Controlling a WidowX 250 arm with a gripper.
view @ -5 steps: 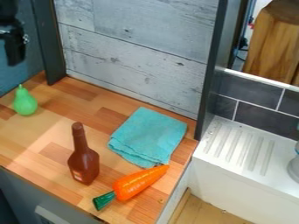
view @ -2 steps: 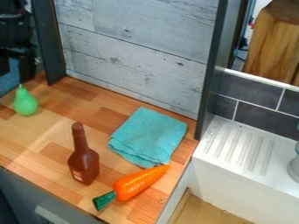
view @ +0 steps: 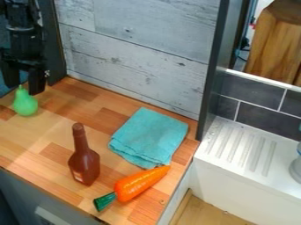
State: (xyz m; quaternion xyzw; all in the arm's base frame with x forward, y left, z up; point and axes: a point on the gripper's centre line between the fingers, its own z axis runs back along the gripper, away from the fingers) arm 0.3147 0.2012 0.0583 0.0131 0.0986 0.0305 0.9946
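Gray plank wall (view: pixel 138 48), dark tiles (view: pixel 267 110)

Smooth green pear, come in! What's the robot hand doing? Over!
Black two-finger hand open, near pear. Pear upright on wooden counter. Brown long-necked bottle stands aside, not between them.

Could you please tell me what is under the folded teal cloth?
The cloth lies on the counter, which shows around it; the tip of the carrot is at its near edge. Whatever may be under the cloth is covered, so I cannot tell.

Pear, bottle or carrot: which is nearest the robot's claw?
The green pear, leftmost in the view: the gripper appears by its stem, well away from the brown bottle and orange carrot.
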